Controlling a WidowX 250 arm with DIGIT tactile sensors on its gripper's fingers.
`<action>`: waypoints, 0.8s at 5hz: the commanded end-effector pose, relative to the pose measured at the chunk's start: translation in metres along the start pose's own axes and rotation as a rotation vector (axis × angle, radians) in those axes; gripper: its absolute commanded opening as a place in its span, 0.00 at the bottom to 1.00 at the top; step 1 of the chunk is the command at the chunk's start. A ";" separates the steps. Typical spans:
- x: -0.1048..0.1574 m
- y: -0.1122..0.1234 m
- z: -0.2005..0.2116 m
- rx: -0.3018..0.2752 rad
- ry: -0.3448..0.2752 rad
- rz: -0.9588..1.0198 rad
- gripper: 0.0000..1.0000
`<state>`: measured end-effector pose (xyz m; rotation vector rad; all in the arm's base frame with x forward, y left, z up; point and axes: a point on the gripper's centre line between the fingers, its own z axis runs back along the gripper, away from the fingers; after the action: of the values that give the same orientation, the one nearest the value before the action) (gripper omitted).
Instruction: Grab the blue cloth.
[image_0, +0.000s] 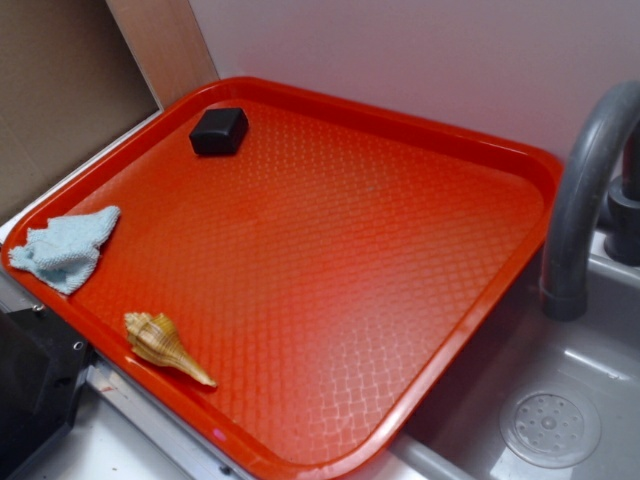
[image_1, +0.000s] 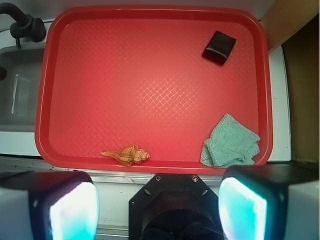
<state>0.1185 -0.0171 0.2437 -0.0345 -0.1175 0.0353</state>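
The blue cloth (image_0: 65, 250) is a small pale terry rag lying crumpled at the left corner of the red tray (image_0: 330, 260). In the wrist view the cloth (image_1: 230, 142) lies in the tray's near right corner, by the rim (image_1: 150, 162). My gripper (image_1: 157, 210) is open, its two pads wide apart at the bottom of the wrist view, high above and short of the tray's near edge. The cloth is up and to the right of the gap. The gripper does not show in the exterior view.
A tan seashell (image_0: 165, 345) (image_1: 127, 155) lies by the tray's near rim. A black square block (image_0: 220, 130) (image_1: 219, 47) sits at the far corner. A grey faucet (image_0: 585, 190) and sink with drain (image_0: 550, 425) are beside the tray. A pale wall (image_0: 70, 90) stands behind.
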 end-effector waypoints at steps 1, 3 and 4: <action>0.000 0.000 0.000 0.000 0.000 0.000 1.00; 0.027 0.042 -0.086 -0.102 0.119 -0.257 1.00; 0.024 0.062 -0.114 -0.051 0.085 -0.306 1.00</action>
<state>0.1476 0.0428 0.1244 -0.0690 -0.0126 -0.2654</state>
